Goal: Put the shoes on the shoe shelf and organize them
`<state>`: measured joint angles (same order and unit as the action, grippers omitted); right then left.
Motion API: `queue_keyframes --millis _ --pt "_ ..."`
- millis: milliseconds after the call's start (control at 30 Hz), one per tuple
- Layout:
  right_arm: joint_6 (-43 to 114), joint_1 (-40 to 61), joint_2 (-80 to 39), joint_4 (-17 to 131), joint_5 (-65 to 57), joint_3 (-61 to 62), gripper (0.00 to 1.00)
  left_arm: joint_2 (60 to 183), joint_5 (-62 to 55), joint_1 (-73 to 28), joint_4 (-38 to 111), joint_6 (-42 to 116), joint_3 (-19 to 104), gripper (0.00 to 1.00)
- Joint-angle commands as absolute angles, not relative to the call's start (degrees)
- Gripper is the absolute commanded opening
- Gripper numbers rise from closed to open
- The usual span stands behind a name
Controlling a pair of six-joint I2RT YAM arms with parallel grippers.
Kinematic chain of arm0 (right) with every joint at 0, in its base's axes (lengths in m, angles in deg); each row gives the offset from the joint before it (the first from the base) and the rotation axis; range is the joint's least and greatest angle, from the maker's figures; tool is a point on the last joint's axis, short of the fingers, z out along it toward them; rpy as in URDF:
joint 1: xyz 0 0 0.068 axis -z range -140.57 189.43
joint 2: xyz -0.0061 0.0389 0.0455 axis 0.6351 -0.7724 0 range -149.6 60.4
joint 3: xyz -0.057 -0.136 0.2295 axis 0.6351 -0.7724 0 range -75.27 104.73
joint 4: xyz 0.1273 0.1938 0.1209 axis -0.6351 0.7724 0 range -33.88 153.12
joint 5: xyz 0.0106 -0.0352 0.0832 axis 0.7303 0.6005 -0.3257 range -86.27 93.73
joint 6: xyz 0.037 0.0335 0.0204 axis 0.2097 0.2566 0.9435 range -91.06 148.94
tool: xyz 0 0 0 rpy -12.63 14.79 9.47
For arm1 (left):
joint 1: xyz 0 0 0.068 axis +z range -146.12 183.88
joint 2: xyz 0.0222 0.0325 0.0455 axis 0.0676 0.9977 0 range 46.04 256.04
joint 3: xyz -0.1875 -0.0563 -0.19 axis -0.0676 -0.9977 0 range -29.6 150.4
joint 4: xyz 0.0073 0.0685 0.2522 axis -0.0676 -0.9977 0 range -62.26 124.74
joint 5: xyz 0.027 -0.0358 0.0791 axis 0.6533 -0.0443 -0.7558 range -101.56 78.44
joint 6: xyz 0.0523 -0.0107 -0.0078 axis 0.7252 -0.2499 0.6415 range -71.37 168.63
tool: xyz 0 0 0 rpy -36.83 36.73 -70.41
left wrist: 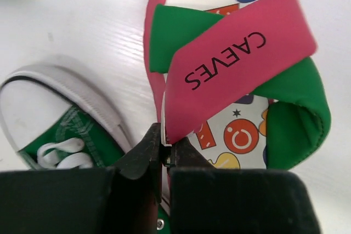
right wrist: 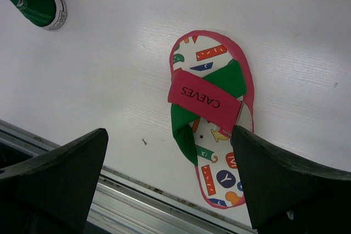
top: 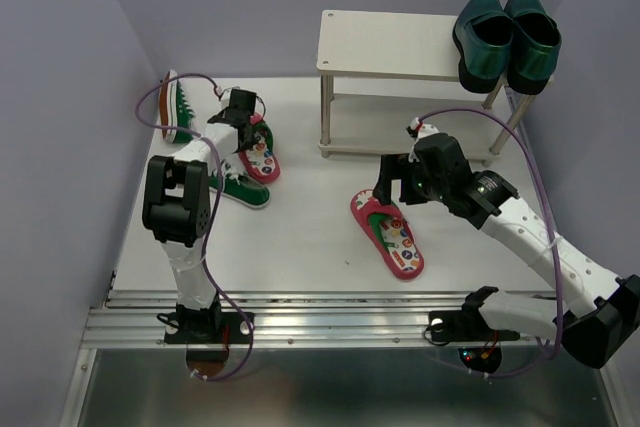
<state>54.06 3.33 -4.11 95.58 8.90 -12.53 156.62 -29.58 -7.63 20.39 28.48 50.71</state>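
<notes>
The pink strap of one flip-flop, far left on the counter, is pinched in the left tool; the right tool is held wide open over the second flip-flop, mid-counter.

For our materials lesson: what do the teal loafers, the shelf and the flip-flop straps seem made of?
Teal loafers: likely patent or synthetic leather, given the glossy highlights. Shelf: pale painted wood or laminate, with a flat matte surface and no glare. Flip-flop straps: soft matte fabric or foam, with a thick folded edge and printed lettering.
</notes>
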Motion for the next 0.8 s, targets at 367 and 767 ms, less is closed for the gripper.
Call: queue_keyframes --millis 367,767 --pt "54.43 3.31 -0.42 92.24 7.68 -14.72 1.0 125.68 -30.82 -7.46 9.96 40.8 72.31 0.0" --pt "55.92 3.31 -0.42 92.86 7.5 -14.72 1.0 131.54 -11.82 -13.17 5.2 35.01 96.95 0.0"
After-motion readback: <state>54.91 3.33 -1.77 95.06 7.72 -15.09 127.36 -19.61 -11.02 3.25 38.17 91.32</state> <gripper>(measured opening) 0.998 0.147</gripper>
